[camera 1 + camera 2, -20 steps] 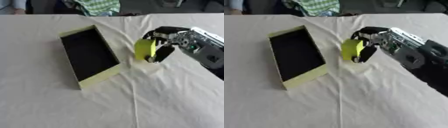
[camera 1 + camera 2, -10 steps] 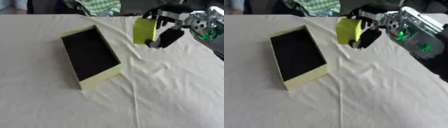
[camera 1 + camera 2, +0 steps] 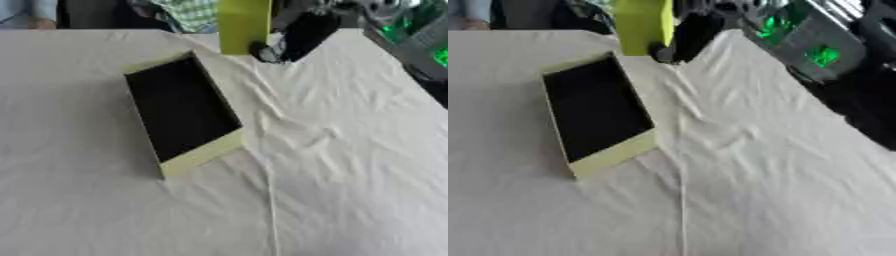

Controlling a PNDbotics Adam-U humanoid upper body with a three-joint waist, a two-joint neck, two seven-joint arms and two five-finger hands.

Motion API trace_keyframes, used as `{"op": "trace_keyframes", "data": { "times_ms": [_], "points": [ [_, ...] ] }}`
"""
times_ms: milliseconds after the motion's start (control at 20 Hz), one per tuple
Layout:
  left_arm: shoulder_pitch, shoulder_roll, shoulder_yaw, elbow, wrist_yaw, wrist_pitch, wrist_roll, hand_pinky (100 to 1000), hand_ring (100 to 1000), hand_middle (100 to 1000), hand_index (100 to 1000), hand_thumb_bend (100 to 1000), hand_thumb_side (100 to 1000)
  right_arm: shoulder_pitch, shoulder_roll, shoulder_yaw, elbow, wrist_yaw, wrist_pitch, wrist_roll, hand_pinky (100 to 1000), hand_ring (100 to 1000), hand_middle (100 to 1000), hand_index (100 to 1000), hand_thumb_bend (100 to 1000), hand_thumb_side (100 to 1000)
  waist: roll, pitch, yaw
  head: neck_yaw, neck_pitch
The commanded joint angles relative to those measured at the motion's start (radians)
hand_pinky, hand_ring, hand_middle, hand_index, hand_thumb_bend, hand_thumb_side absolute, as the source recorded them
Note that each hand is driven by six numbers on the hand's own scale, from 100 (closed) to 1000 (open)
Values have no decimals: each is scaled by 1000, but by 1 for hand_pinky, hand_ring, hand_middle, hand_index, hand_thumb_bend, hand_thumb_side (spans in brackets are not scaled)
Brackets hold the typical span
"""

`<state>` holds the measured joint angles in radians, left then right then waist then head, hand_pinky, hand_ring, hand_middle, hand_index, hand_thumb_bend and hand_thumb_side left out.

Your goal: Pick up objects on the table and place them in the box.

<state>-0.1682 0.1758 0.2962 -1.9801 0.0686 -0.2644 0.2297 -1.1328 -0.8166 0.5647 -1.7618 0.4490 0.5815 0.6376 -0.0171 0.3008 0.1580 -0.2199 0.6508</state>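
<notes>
- We see the right hand [image 3: 302,35] with fingers curled around a yellow-green object [image 3: 243,25].
- It holds the object upright, just beyond the box [image 3: 203,152] far end.

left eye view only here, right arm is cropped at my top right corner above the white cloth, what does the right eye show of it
Observer: More of the right arm. A silver forearm panel with two green lights slants in from the upper right to the black right hand, which holds the yellow-green flat block.
Operator: and the table edge on that side
Observer: The right eye view has the edge of the white-clothed table hidden there by the right arm, which reaches down to about mid-height of the picture's right side.
</notes>
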Motion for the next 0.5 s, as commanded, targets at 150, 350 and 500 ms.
{"op": "trace_keyframes", "data": {
  "times_ms": [150,350,500],
  "points": [
    [-13,15,-3,-20,1,-4,-4,653,549,551,715,100,804,-59,94,25,101,49,19,61,726,667,415,756,100,209,-3,-31,9,-8,7],
    [-19,10,-6,-20,6,-5,-8,653,549,551,715,100,804,-76,159,40,164,73,0,49,725,665,415,755,100,226,0,-26,19,-10,2],
    [-22,6,-7,-20,8,-5,-11,653,550,551,715,100,804,-81,206,53,211,93,-15,37,724,667,416,754,100,233,1,-22,26,-12,-2]
  ]
}}
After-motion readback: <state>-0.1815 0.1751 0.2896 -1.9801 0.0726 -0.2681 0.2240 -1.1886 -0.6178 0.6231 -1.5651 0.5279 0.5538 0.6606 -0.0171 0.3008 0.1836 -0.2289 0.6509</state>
